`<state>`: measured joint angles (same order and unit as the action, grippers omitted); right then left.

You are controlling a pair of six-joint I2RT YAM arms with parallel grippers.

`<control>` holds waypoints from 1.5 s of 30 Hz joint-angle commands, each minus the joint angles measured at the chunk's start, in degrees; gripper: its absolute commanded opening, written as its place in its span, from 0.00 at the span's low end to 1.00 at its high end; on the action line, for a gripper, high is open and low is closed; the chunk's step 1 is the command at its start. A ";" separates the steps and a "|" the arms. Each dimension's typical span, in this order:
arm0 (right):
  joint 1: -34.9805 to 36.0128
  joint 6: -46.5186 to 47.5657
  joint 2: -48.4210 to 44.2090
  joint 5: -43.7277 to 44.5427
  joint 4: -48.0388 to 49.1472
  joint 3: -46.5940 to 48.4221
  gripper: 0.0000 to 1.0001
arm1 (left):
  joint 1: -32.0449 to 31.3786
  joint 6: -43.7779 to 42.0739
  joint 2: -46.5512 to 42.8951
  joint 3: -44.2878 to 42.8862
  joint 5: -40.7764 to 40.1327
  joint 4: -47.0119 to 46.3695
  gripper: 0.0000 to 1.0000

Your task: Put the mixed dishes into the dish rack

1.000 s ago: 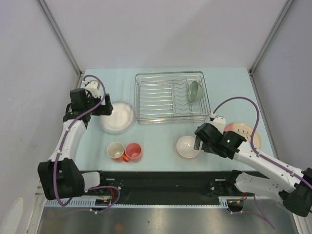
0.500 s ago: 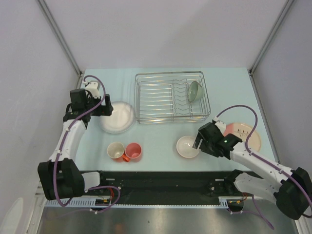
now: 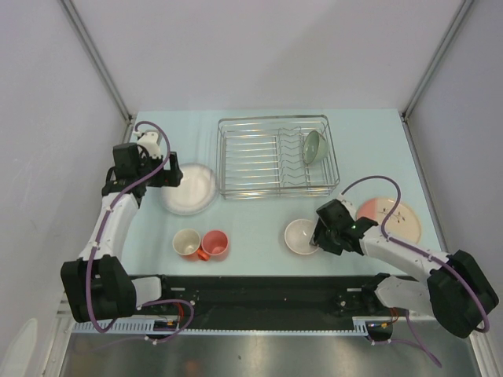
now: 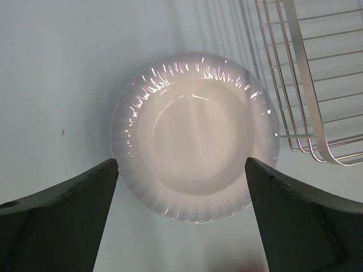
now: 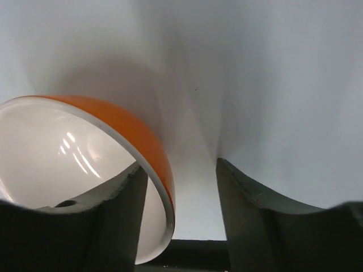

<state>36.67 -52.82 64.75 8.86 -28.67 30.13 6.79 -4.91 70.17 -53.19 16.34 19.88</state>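
Pale blue tabletop point(image 3: 259, 218), grey walls point(image 3: 275, 55). Silver wire dish rack point(image 3: 255, 161), upper centre, holds pale green bowl point(image 3: 313, 147). Left gripper point(image 4: 181, 163) jaws wide apart above white ribbed plate point(image 4: 193, 141); right gripper point(image 5: 180, 165) jaws apart, straddling orange-and-white bowl point(image 5: 74, 147) rim.

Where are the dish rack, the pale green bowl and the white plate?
dish rack point(image 3: 245, 157), top external view, bare left wires.
pale green bowl point(image 3: 313, 147), top external view, its inside.
white plate point(image 4: 195, 139), left wrist view, its centre.

The silver wire dish rack point(image 3: 275, 157) sits far centre, with a pale green bowl point(image 3: 313, 146) propped on edge at its right end. A white plate point(image 3: 190, 189) lies flat just left of the rack, and a pink-and-cream plate point(image 3: 409, 220) lies near right. The white bowl point(image 3: 299, 236), orange outside, stands upright near centre. The 2 cups, an orange-red mug point(image 3: 214, 243) and a pinkish cup point(image 3: 187, 242), stand side by side near left.
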 commanded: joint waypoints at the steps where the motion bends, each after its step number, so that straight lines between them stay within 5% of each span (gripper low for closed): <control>1: 0.07 -0.18 1.34 -0.86 3.61 -0.33 0.50 | 0.51 0.51 -1.18 -0.86 1.07 -0.98 1.00; 6: 0.25 -0.18 1.00 -1.04 3.62 -0.25 0.12 | 0.51 0.51 -1.53 -0.60 0.98 -1.25 1.00; 9: 1.74 0.26 -2.60 1.32 1.78 0.80 0.00 | 0.51 0.51 -1.53 -0.42 1.15 -1.33 1.00; 15: 7.10 4.38 -10.52 16.41 -10.50 11.25 0.00 | 0.51 0.42 -1.44 -0.60 1.24 -1.07 1.00; 22: 10.44 19.56 -4.20 40.24 -18.97 30.50 0.00 | 0.51 0.78 -2.05 -1.04 1.59 -0.46 1.00; 32: 5.00 46.73 5.72 61.87 -1.06 39.13 0.00 | 0.51 -0.01 -2.76 -1.13 0.89 0.60 1.00; 45: 3.68 60.38 22.17 65.59 13.64 39.48 0.00 | 0.51 -0.10 -2.67 -1.04 0.80 0.43 1.00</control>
<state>41.32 4.08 86.37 71.13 -21.85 67.24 6.83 -4.95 69.17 -53.19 16.73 20.78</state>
